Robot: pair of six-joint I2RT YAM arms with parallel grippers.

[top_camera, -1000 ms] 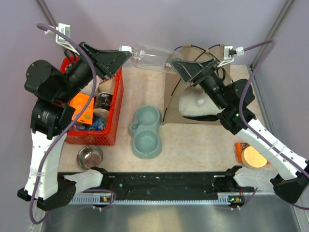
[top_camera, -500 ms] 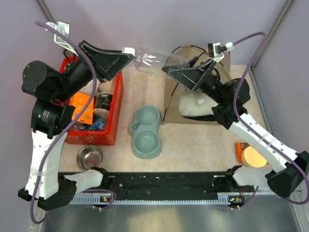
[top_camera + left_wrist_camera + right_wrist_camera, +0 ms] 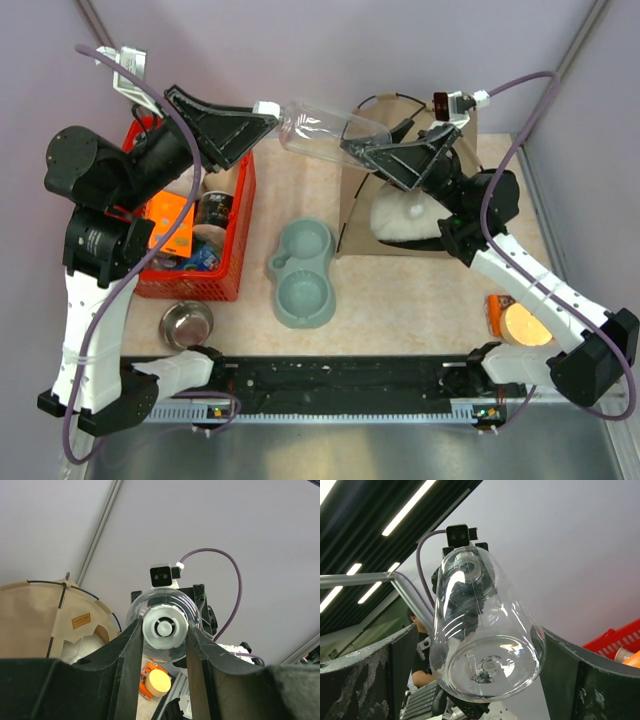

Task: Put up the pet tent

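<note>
Close to me on the bench [image 3: 400, 290] sit a small steel bowl [image 3: 186, 322] on the left and an orange tub [image 3: 520, 322] on the right. A bit further in, a grey double bowl [image 3: 302, 272] lies in the middle, with a red basket [image 3: 244, 230] full of things beside it on the left. At the back right stands the tent [image 3: 356, 205], tan with thin dark poles, and a fluffy white cushion [image 3: 400, 220] is inside it. Up in the air, between basket and tent, the left gripper [image 3: 265, 110] is clamped on the cap end of a clear bottle [image 3: 315, 125]. The right gripper [image 3: 358, 150] is wide apart, one finger on each side of the bottle's bottom end.
</note>
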